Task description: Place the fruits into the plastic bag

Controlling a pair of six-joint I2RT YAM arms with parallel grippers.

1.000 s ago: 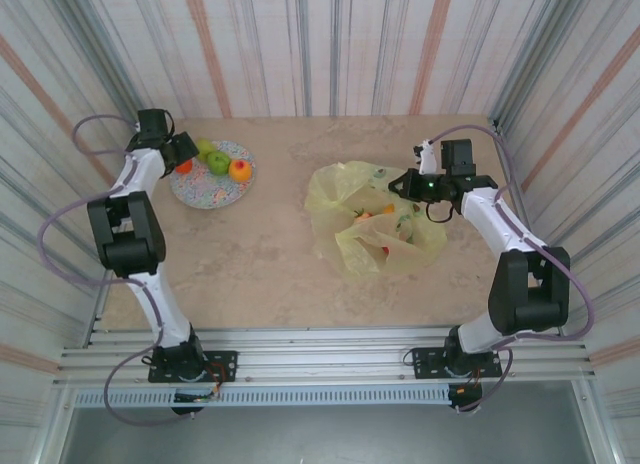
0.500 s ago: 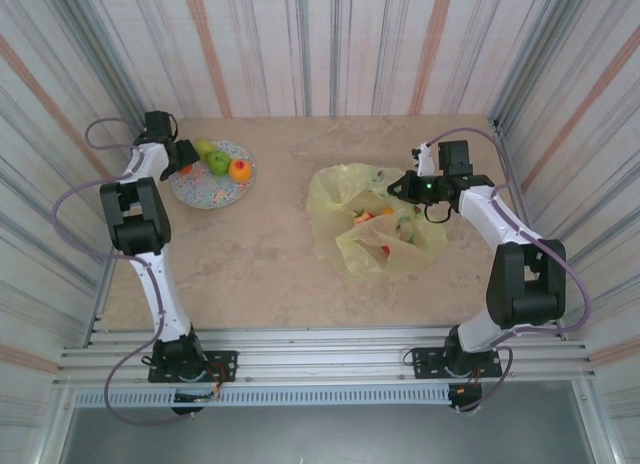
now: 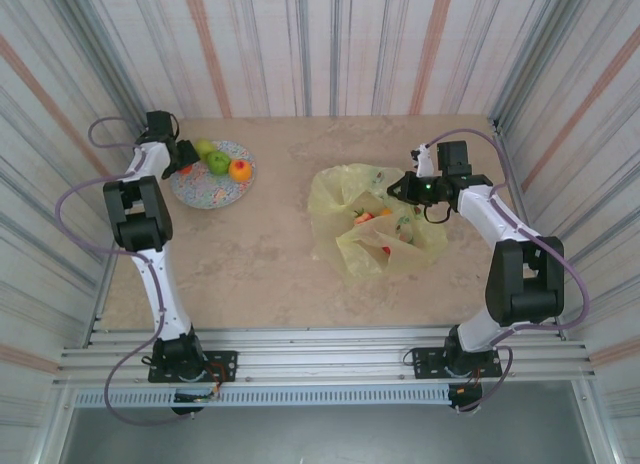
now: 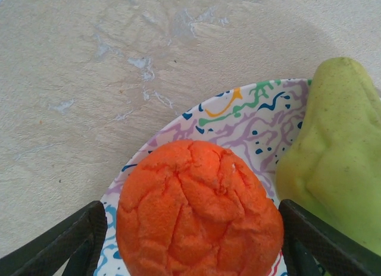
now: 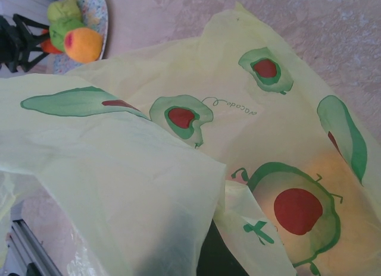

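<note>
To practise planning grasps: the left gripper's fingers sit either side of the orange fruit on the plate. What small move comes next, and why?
Probably close the left gripper on the orange fruit: its open fingers flank it on the plate without gripping, and the right gripper holds the plastic bag ready.

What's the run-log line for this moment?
left gripper open astride orange fruit on plate | right gripper shut on plastic bag
</note>
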